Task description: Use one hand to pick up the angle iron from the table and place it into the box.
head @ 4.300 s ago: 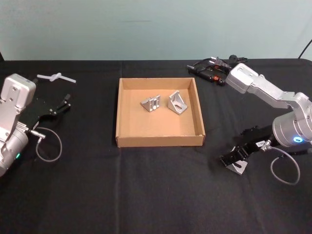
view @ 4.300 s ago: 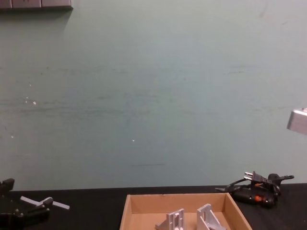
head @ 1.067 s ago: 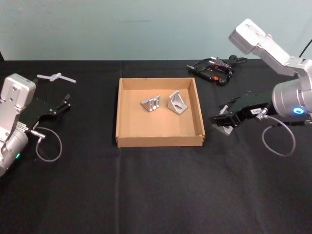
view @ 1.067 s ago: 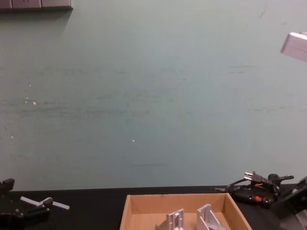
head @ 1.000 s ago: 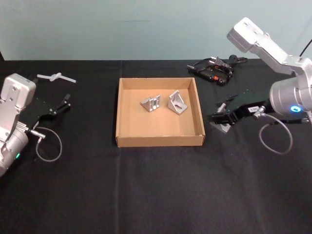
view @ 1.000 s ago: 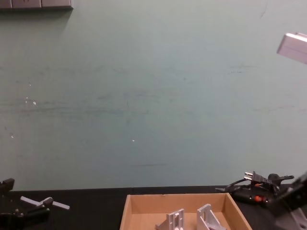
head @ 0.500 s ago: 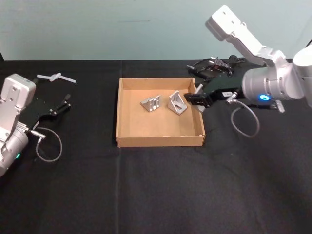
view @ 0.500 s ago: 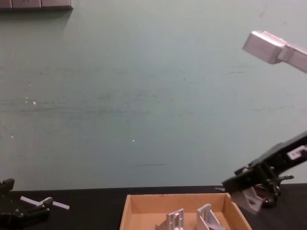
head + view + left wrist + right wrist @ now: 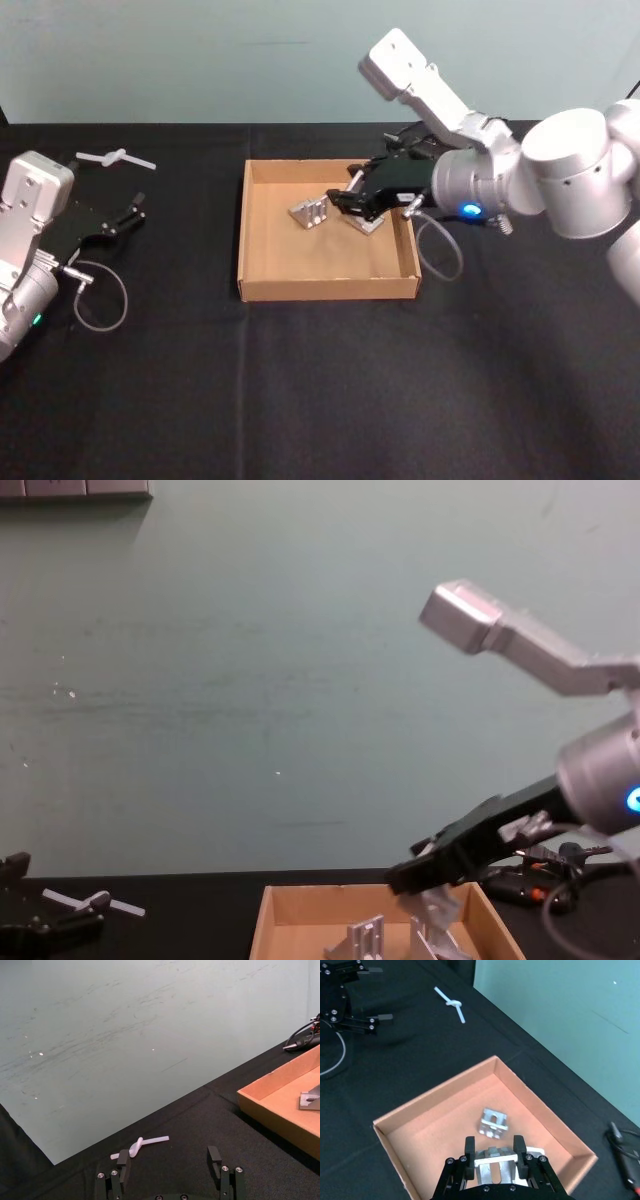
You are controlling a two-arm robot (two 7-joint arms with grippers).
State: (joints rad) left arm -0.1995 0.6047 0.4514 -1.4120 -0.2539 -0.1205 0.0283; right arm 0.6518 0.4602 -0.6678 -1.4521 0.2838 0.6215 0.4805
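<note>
Right claw (image 9: 493,1154) grips angle iron (image 9: 494,1167) above box (image 9: 426,1098).

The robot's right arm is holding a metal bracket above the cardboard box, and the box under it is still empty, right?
Not quite: the box isn't empty. The head view shows angle irons already lying inside, below the right gripper, which holds a metal bracket above it.

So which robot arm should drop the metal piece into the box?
The right one, I'd say. The right gripper already holds an angle iron above the box. The left gripper rests open on the table, far to the box's left.
</note>
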